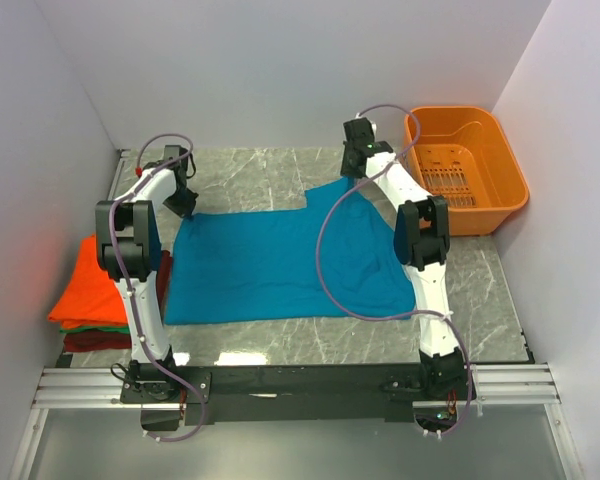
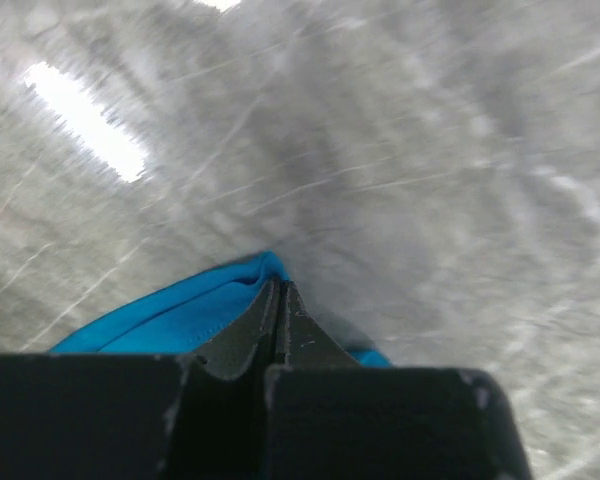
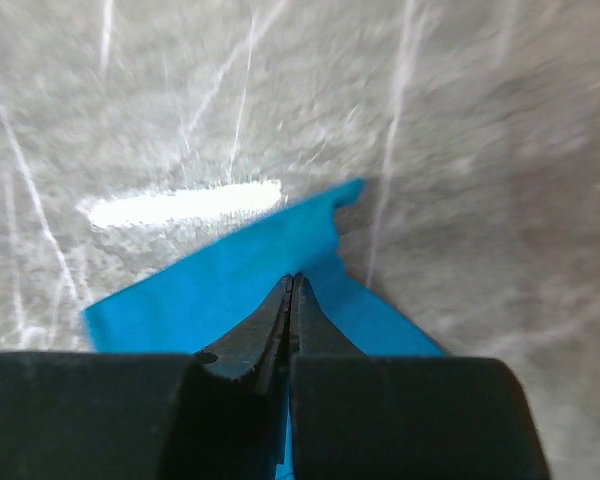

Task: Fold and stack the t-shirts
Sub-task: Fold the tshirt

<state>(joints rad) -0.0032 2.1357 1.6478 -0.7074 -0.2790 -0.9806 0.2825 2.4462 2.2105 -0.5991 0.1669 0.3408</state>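
A teal-blue t-shirt (image 1: 280, 265) lies spread on the marble table. My left gripper (image 1: 185, 205) is shut on its far left corner; the left wrist view shows the blue cloth (image 2: 180, 310) pinched between the closed fingers (image 2: 280, 300). My right gripper (image 1: 356, 170) is shut on the shirt's far right edge; the right wrist view shows blue cloth (image 3: 250, 265) around the closed fingertips (image 3: 293, 285). A stack of folded shirts, bright orange (image 1: 85, 290) on top with green and dark red (image 1: 95, 340) beneath, lies at the left edge.
An orange plastic basket (image 1: 490, 140) stands at the back right of the table. White walls close in the table at the left, back and right. The arms' bases sit on a black rail (image 1: 300, 385) along the near edge.
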